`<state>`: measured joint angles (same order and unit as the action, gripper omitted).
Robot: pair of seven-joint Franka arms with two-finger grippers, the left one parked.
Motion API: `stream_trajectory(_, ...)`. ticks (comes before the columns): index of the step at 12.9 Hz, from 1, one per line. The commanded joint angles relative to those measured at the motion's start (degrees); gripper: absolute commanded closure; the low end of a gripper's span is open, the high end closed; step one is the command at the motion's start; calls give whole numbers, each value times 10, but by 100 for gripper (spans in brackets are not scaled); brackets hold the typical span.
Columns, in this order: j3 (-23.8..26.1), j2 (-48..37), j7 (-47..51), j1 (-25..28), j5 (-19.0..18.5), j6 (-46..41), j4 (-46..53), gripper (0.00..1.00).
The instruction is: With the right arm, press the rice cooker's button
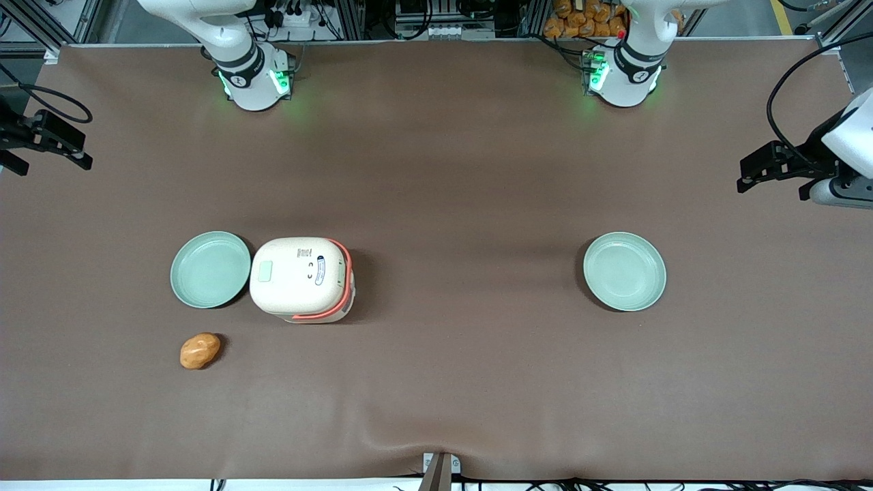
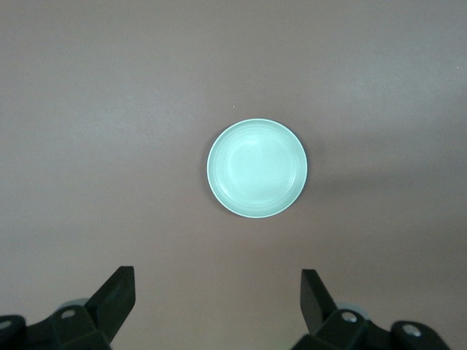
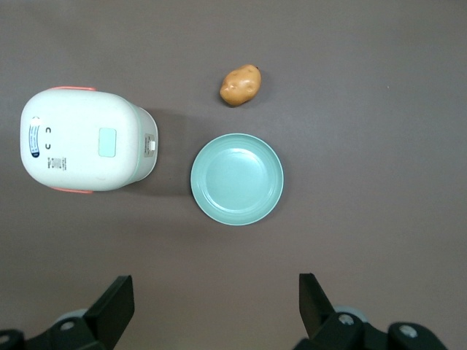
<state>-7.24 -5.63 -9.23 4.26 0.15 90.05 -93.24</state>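
The pincer (image 3: 211, 310) of the right arm (image 1: 239, 61) is hanging high above the brown worktop (image 1: 464, 184), at the working arm's end. Its two black fingers (image 3: 113, 306) are standing wide apart and are holding nothing.

The rice cooker (image 1: 301, 279) is sitting on the worktop well apart from the pincer, down below it, and the pincer is not touching it. The cooker is a small cream-white box with round corners and a smooth lid. A coral-orange handle band is running around one end of it. The button (image 1: 264, 271) is lying flat on top of the lid, at the end nearest the plate (image 1: 210, 269). It is a little pale green square with soft corners. Small dark marks are printed on the lid near the orange band.

The plate is round, pale green and shiny, with a low rim, and is lying just beside the rice cooker, toward the working arm's end. A lumpy orange-brown potato (image 1: 200, 350) is lying near that plate, nearer to the front camera than the rice cooker.

A second plate (image 1: 624, 271), the same round green kind, is lying well apart from the rice cooker, toward the parked arm's end of the worktop.

The worktop is looking dull and smooth.
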Motion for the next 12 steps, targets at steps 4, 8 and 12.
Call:
stream_trajectory(4, 0, 3, -14, 5, -1, -9, 16, 0)
stream_trajectory(8, 0, 7, -18, 8, 4, -9, 14, 0)
stream_trajectory(12, 0, 14, -17, 17, 4, -10, 13, 0)
